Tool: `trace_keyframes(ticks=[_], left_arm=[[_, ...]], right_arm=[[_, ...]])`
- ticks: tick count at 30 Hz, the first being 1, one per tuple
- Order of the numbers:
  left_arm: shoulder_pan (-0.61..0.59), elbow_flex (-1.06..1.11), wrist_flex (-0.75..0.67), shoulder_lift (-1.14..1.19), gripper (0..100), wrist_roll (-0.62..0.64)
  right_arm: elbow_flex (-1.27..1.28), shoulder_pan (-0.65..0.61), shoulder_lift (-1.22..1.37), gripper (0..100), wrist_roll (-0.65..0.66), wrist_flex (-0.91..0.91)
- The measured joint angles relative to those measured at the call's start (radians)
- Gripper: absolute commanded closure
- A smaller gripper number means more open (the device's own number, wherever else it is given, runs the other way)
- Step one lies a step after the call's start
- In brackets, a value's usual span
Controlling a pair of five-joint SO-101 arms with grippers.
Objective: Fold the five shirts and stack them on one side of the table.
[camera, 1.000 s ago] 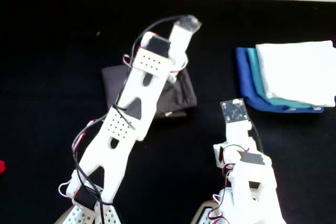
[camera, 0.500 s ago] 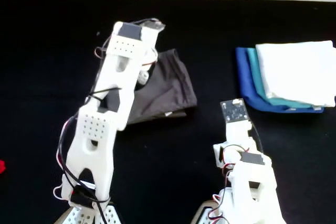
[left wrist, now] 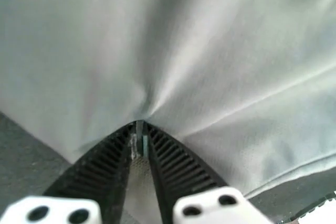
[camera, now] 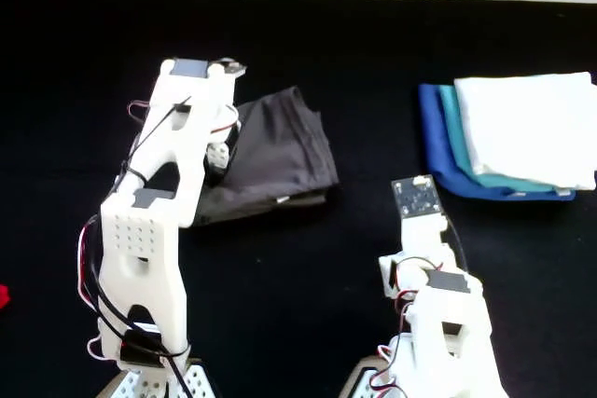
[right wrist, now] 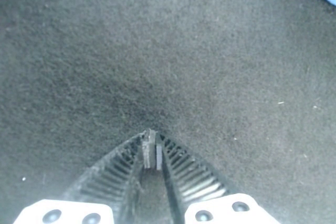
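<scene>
**Left tool pinches the dark shirt mid-fold, with three folded shirts stacked at the side**

Seen from above, two white robot arms stand at a black surface (camera: 373,62). The left arm (camera: 159,202) leans out over a dark grey shirt (camera: 280,151), which lies bunched and part-folded left of centre. In the left wrist view, the left tool (left wrist: 139,129) is pressed together on a pinch of this shirt's cloth, and creases fan out from the grip.

The right arm (camera: 438,314) sits low near its base. The right tool (right wrist: 151,148) has its tips pressed together on nothing, above bare surface.

Well apart from the grey shirt, on the right side, lies a stack (camera: 522,137): a white shirt (camera: 532,123) on a teal shirt (camera: 459,137) on a blue shirt (camera: 434,132).

The step in hand appears to be folding the grey shirt. The next move likely calls for carrying the pinched edge across to lay it flat and square, then letting go without dragging the cloth. After that the shirt has to go onto the stack.
</scene>
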Motion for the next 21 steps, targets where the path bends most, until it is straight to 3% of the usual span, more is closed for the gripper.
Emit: trace_keyframes(ticks=[13, 16, 21], left_arm=[[0.002, 0.074, 0.114, -0.322, 99, -0.003], [-0.003, 0.218, 0.1, -0.436, 99, -0.003], [-0.04, 0.624, -0.092, -0.71, 99, -0.002]], right_arm=[[0.0, 0.0, 0.0, 99.1, 0.0, 0.0], [0.0, 0.0, 0.0, 99.1, 0.0, 0.0], [0.0, 0.0, 0.0, 99.1, 0.0, 0.0]])
